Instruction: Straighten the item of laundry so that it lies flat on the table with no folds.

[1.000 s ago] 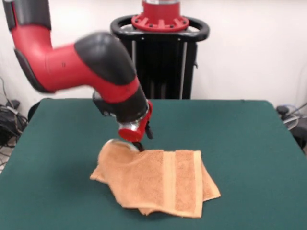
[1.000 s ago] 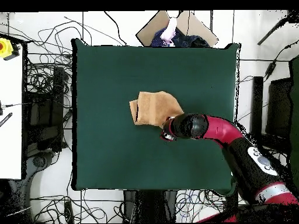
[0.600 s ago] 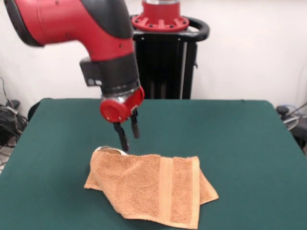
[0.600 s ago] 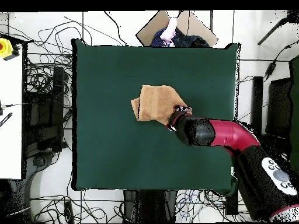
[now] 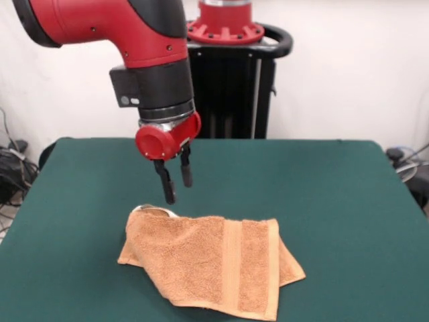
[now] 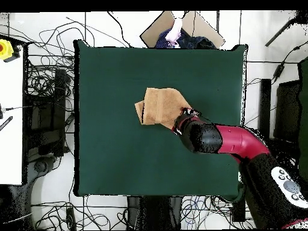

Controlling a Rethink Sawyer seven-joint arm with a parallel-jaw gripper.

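The green surface [image 5: 348, 201] fills the scene, bare felt all around the action. Off its edges in the overhead view, tangled cables [image 6: 45, 90] sprawl across the floor, and a cardboard box [image 6: 180, 27] with clothes in it sits just past the far edge from the base. None of that touches the surface. Nothing blocks the front view of the towel; from overhead the arm's end covers one corner of it.

The red and black arm [image 5: 127, 40] comes in from the upper left in the front view, its last link pointing almost straight down, tilted slightly.

The towel [image 5: 208, 261] lies near the middle of the surface, still folded over itself, a lower layer poking out at the right, a woven band running across it, and a small white tag at its far left corner.

The gripper [image 5: 174, 184] hangs just above that corner, fingers apart, holding nothing, clear of the cloth.
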